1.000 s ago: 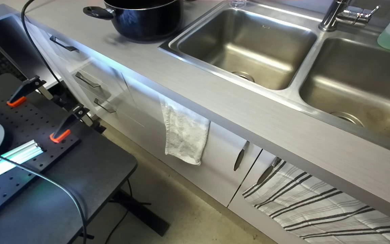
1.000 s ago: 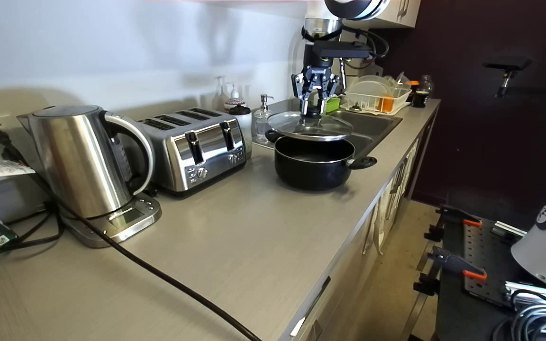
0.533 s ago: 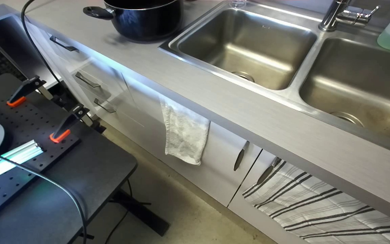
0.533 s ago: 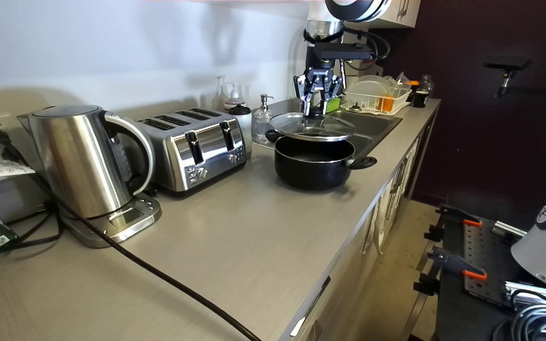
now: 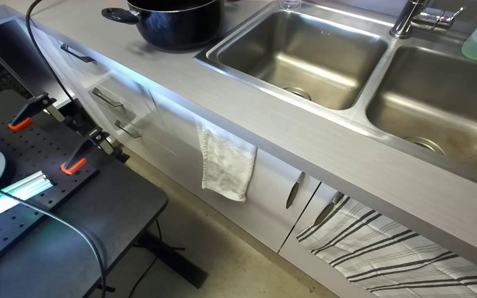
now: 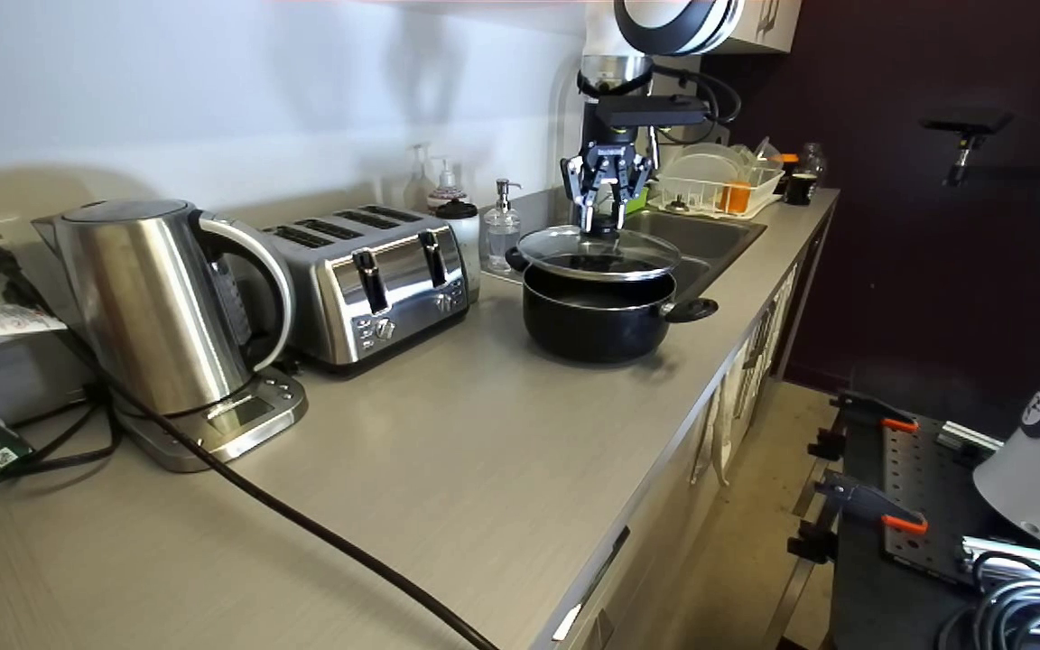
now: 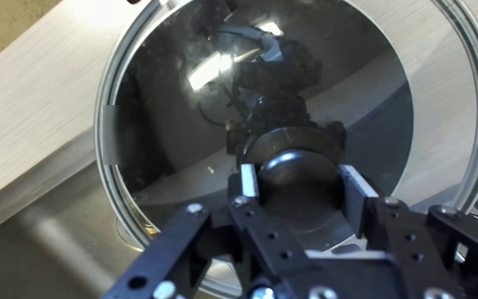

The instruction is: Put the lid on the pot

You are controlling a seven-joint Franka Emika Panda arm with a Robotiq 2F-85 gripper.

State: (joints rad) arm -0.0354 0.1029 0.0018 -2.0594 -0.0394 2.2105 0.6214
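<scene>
The glass lid (image 6: 565,256) with its silvery rim hangs nearly level just above the black pot (image 6: 597,327) in an exterior view. A dark gap shows between the lid and the pot's near rim. My gripper (image 6: 603,224) is shut on the lid's black knob from above. In the wrist view the gripper (image 7: 297,182) has a finger on each side of the knob. Through the lid (image 7: 172,124) the pot's dark round opening shows, off-centre, with more lid beyond it at the right. The pot also stands beside the sink in an exterior view (image 5: 180,27), its top cut off.
A toaster (image 6: 376,280), a kettle (image 6: 168,307) and a soap dispenser (image 6: 502,226) stand along the wall. The sink (image 5: 296,62) adjoins the pot. A dish rack (image 6: 710,185) is farther back. A black cable (image 6: 303,533) crosses the counter.
My gripper and the lid have moved down toward the pot and slightly to the right in an exterior view. The pot has not moved.
</scene>
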